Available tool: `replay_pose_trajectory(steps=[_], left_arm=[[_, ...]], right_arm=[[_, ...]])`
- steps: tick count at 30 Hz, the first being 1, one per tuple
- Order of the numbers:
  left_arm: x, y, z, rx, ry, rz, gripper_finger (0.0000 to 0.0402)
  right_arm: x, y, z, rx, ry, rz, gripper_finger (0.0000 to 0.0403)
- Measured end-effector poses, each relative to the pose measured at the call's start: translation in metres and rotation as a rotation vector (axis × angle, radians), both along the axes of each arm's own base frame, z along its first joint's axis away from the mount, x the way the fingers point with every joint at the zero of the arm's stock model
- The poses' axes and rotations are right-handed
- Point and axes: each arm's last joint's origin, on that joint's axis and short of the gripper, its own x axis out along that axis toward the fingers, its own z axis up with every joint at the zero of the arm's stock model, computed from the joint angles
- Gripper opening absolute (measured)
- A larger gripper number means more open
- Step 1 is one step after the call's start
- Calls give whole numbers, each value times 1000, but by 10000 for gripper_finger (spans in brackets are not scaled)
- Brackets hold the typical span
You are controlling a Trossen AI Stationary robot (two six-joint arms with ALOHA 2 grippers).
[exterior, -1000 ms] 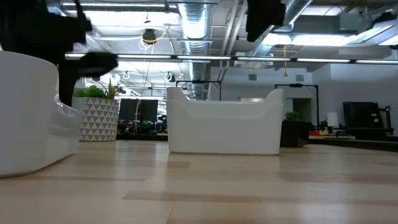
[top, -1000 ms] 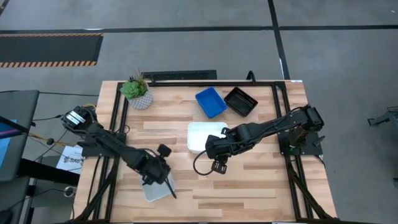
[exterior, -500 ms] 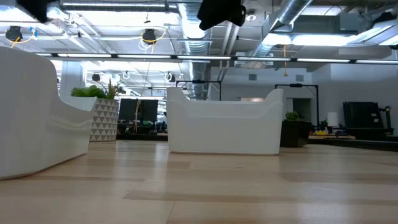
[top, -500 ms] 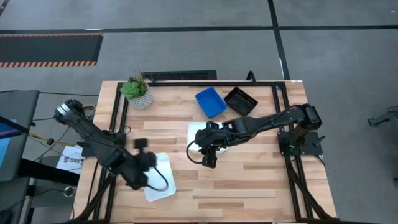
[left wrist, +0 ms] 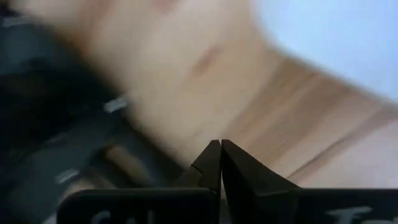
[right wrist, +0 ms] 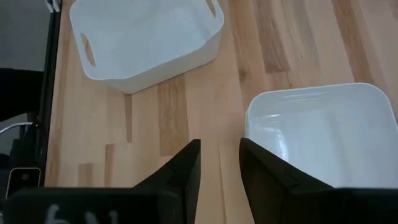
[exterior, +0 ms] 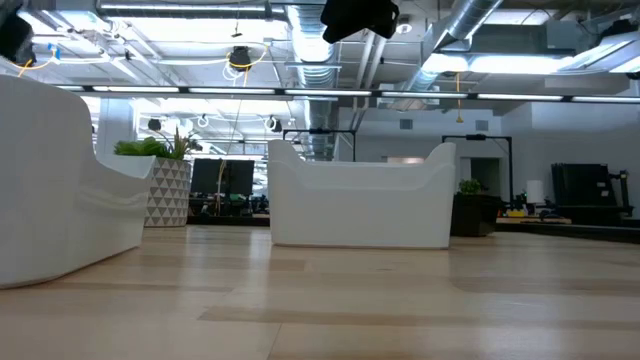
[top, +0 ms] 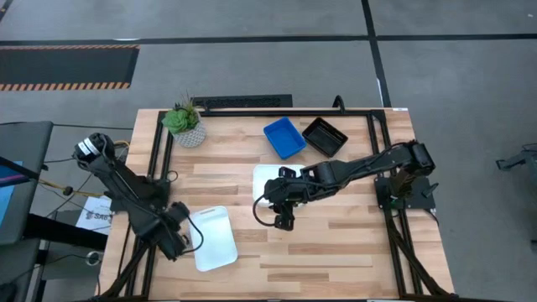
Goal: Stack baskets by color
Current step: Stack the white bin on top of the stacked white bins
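Observation:
Two white baskets show. One [top: 215, 238] rests flat on its base near the table's front left, and the other [top: 270, 183] sits mid-table. A blue basket [top: 284, 137] and a black one [top: 325, 135] stand side by side at the back. My left gripper [top: 176, 241] is shut and holds nothing, hovering just left of the near white basket; its wrist view shows the shut tips [left wrist: 220, 149] over bare wood. My right gripper [top: 282, 220] is open and slants down, close to the near side of the middle white basket [right wrist: 323, 137]. Only bare table lies between its fingers [right wrist: 219, 155].
A potted plant [top: 185, 124] stands at the back left corner. Bare wood [top: 336, 243] lies across the table's near right. In the low view, the middle basket [exterior: 360, 195] and the near one [exterior: 50, 180] rise as white walls.
My left gripper has pulled off the near white basket toward the table's left edge, rising and rolling about its own axis, still shut. That basket now shows uncovered and has turned a little. My right gripper has shifted slightly toward the table's left and tipped, still open.

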Motion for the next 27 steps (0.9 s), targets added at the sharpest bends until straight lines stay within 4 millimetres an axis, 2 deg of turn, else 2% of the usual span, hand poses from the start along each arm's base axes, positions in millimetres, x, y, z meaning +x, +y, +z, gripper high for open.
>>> replay_pose_trajectory(steps=[3,9,16,23,27], left_arm=[[3,1,-16,10,-91,-37,0],[9,17,-28,141,-151,-130,0],[38,21,-40,66,-344,-253,0],[69,33,-36,140,-549,-301,0],[88,40,-30,107,-655,-339,0]], right_arm=[[0,0,0,0,0,-1,131],[0,0,0,2,0,-3,131],[-1,5,0,7,-1,5,131],[-1,14,2,-38,-35,91,131],[-2,23,4,-45,-61,130,139]])
